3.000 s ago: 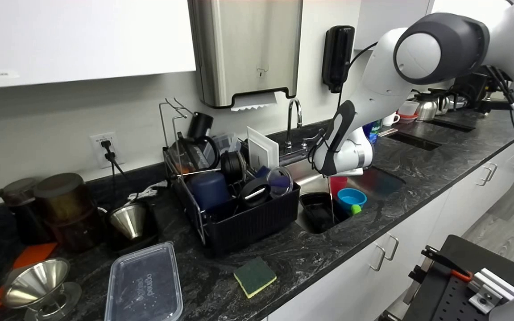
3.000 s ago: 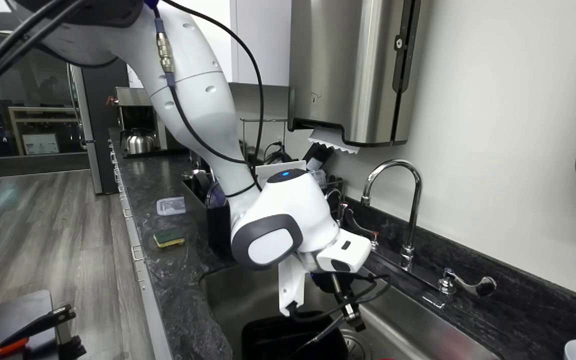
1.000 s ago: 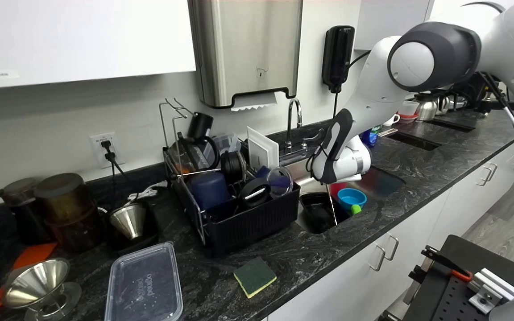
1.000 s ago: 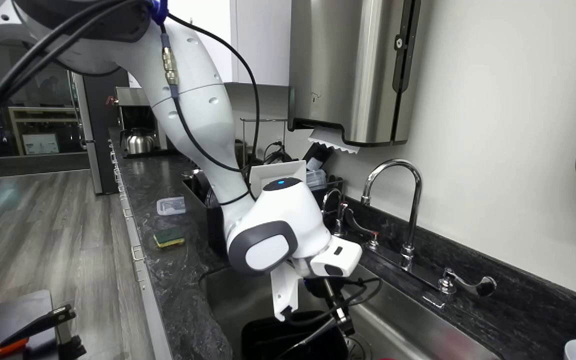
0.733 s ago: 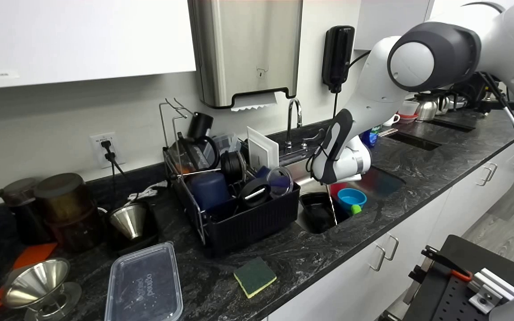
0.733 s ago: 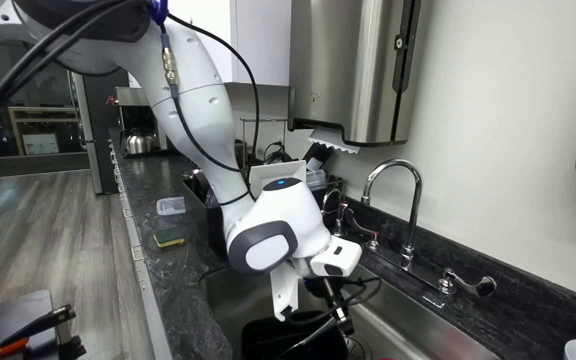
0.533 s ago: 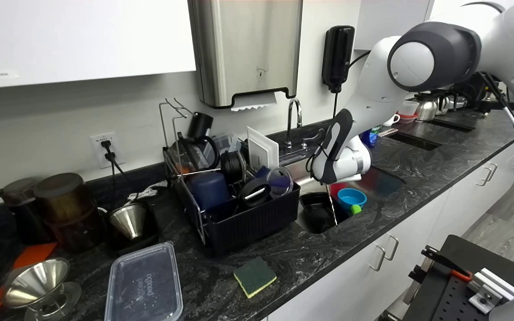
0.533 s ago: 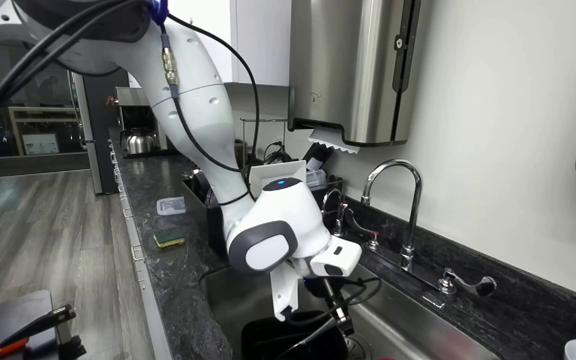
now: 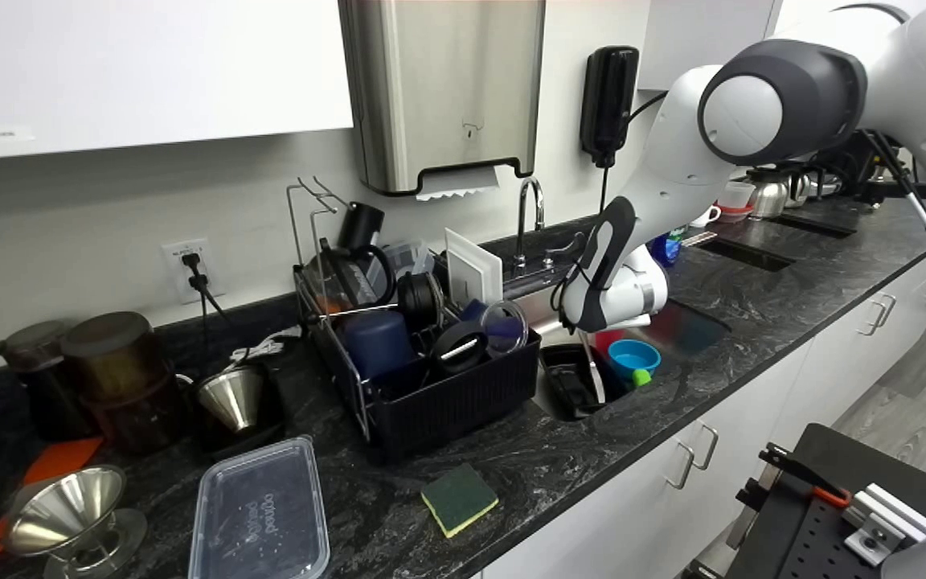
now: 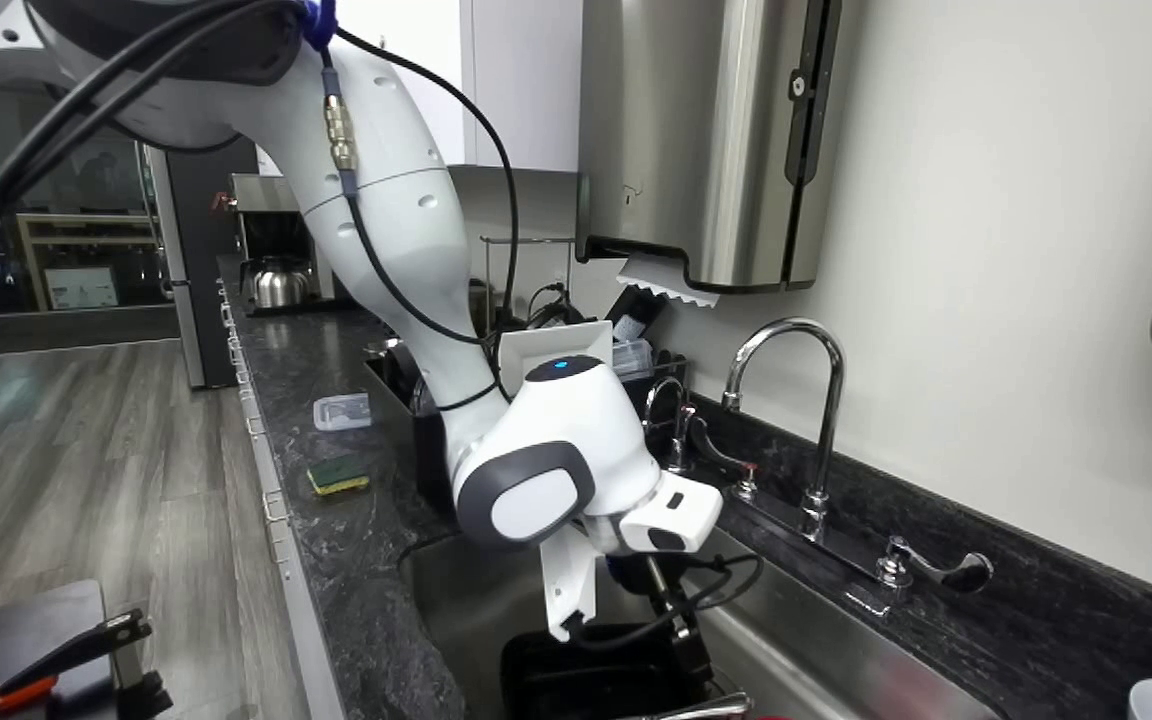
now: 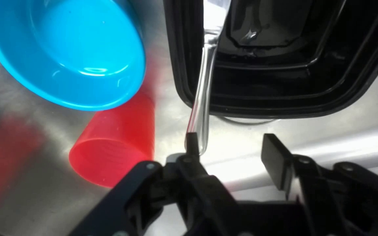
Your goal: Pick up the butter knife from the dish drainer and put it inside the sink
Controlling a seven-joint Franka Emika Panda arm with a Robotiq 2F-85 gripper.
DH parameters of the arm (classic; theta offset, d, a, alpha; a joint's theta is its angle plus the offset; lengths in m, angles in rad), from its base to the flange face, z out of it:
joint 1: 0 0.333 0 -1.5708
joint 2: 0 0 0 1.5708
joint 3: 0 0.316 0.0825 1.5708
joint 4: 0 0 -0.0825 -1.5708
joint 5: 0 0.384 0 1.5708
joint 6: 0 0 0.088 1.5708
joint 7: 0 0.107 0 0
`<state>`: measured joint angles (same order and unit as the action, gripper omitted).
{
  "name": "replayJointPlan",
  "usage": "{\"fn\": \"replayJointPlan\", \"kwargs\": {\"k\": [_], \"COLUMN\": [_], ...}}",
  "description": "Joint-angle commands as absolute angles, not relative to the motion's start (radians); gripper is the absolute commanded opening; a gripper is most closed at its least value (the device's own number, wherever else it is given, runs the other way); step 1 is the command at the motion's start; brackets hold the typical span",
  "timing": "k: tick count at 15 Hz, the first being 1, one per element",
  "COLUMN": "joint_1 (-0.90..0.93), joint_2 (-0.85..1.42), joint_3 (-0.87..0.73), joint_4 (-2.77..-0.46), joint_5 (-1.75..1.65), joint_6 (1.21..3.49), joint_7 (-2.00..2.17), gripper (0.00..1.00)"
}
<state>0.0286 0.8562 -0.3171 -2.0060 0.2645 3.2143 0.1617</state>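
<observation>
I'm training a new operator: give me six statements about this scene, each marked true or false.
1. The knife crosses the rim of the black container. True.
2. The knife is gripped. False: the tool is open.
3. The sponge lies on the counter. True.
4. The dish drainer stands beside the sink. True.
5. The black container stands on the counter. False: it is in the sink.
6. The knife is in the dish drainer. False: it is in the sink.

- Blue bowl (image 11: 77, 42) sits at ten o'clock, wrist view
- Red cup (image 11: 123, 131) is at the bowl's five o'clock
- Sponge (image 9: 460, 497) lies at six o'clock in an exterior view
- Clear container (image 9: 260, 503) lies at the sponge's nine o'clock
</observation>
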Motion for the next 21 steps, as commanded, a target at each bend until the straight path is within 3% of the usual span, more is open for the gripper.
{"fn": "replayJointPlan", "kwargs": {"k": [1,3,4,14,21], "joint_1": [0.022,0.022,0.022,0.057,0.057], "joint_2": [0.863,0.862,0.861,0.788,0.596], "joint_3": [-0.315,-0.314,-0.314,-0.350,-0.387], "joint_4": [-1.991,-1.992,-1.992,-2.007,-2.036], "joint_5": [0.235,0.235,0.234,0.219,0.117], "joint_6": [3.194,3.196,3.196,3.134,2.866], "joint_7": [0.170,0.170,0.169,0.175,0.176], "gripper": [0.84,0.97,0.99,1.00,1.00]}}
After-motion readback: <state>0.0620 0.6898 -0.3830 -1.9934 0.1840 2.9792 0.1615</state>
